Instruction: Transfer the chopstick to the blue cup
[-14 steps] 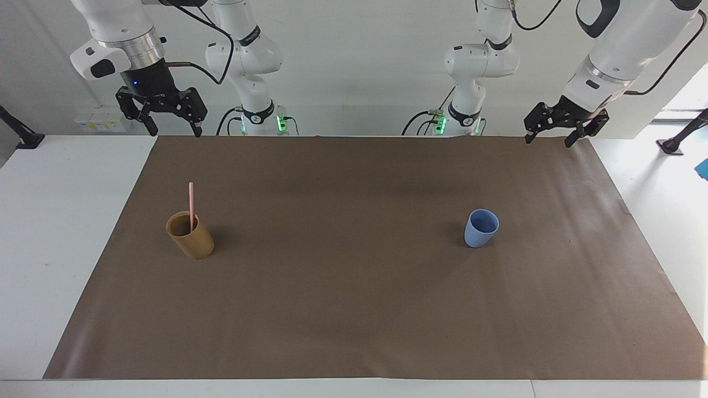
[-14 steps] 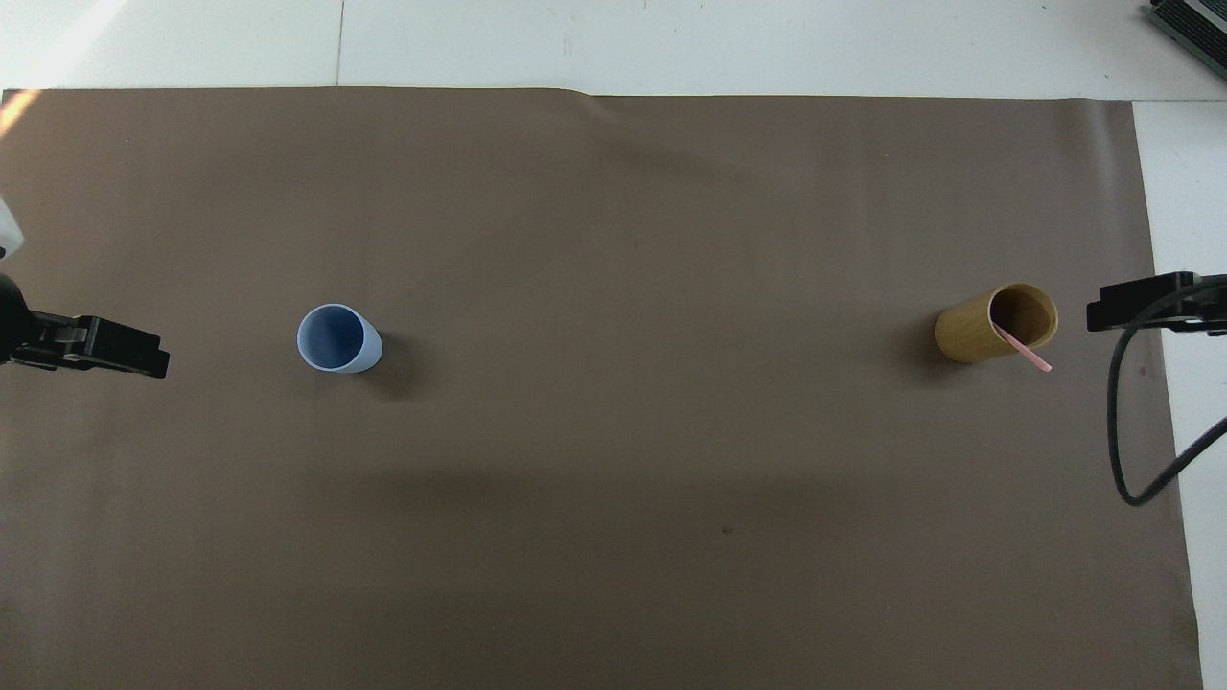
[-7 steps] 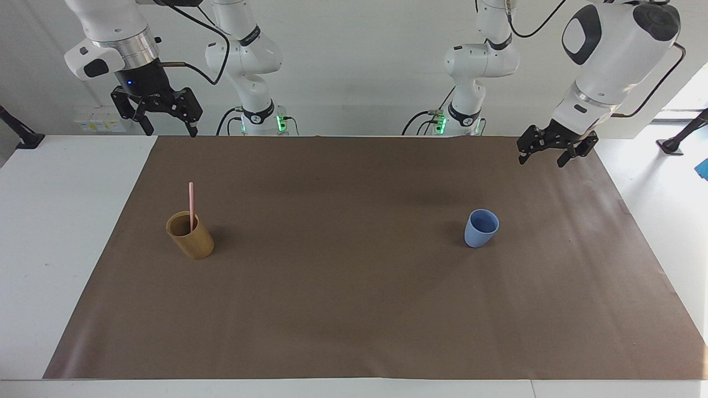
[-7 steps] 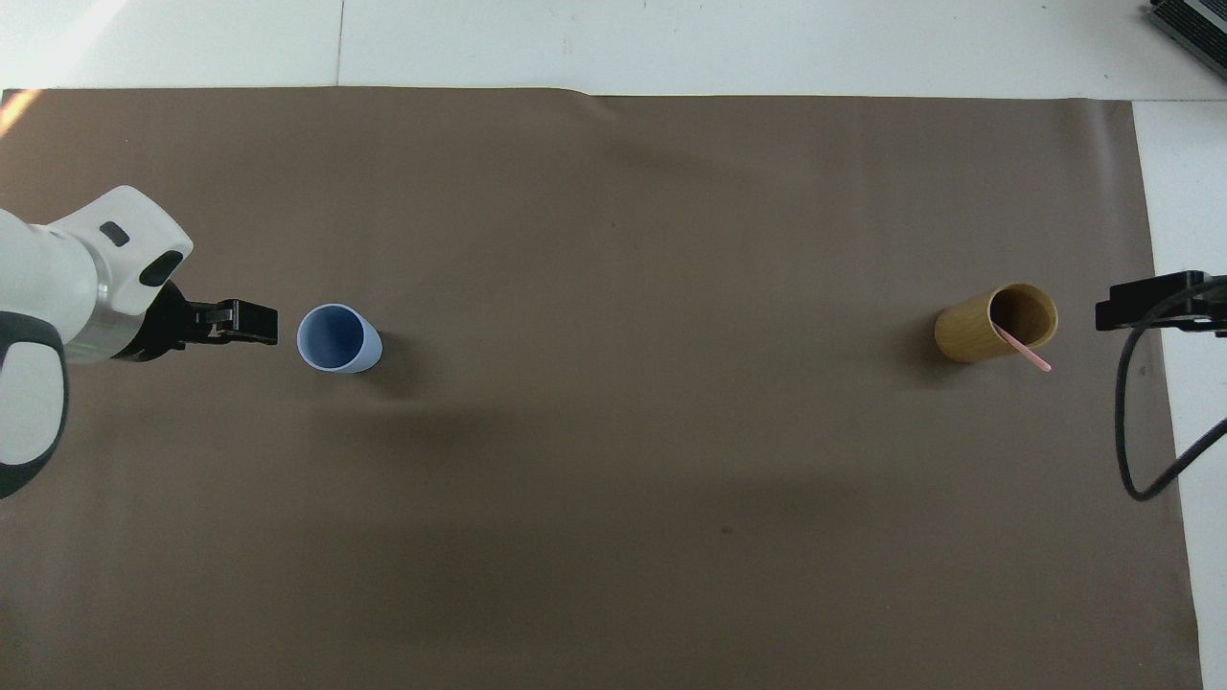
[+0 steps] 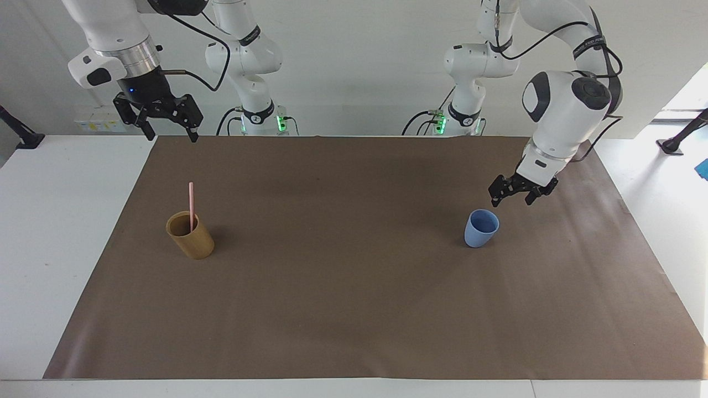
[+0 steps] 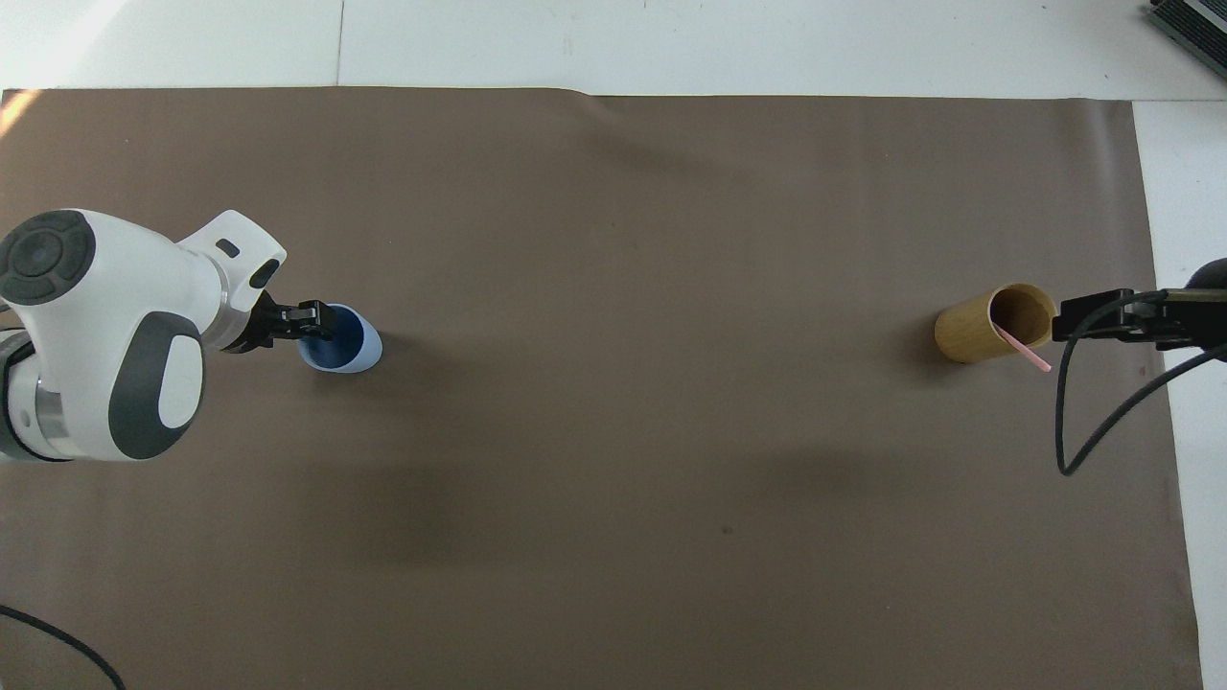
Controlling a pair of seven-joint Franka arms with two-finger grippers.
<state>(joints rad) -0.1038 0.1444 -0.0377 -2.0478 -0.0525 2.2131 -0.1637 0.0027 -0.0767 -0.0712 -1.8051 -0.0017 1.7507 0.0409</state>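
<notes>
Brown mat (image 5: 354,287), matte, paper-like, rectangular, faint creases; one, spread over white table (image 5: 50,232).

Two arms, glossy white shells, black two-finger grippers.

Left gripper (image 5: 513,194) low over mat at left arm's end, just above and beside rim of blue cup (image 5: 480,229); not touching in facing view. From overhead, left gripper (image 6: 309,321) overlaps cup (image 6: 350,347) rim. Fingers spread apart, nothing between them.

Right gripper (image 5: 169,131) raised high over mat edge at right arm's end, well clear of tan cup (image 5: 191,236). Fingers splayed wide, empty. From overhead, right gripper (image 6: 1093,317) sits by tan cup (image 6: 995,322) rim.

Cups: two, well apart, about level with each other across the mat. Tan one a plain cylinder, wood-toned, smooth, taller. Blue one small, matte, rounded taper to base, no handle, upright, nothing inside.

Chopstick (image 5: 191,205): one seen, thin, straight, pale pink, standing in tan cup, upper half above rim, leaning toward the edge nearest the right arm's end in the overhead view (image 6: 1026,351).
</notes>
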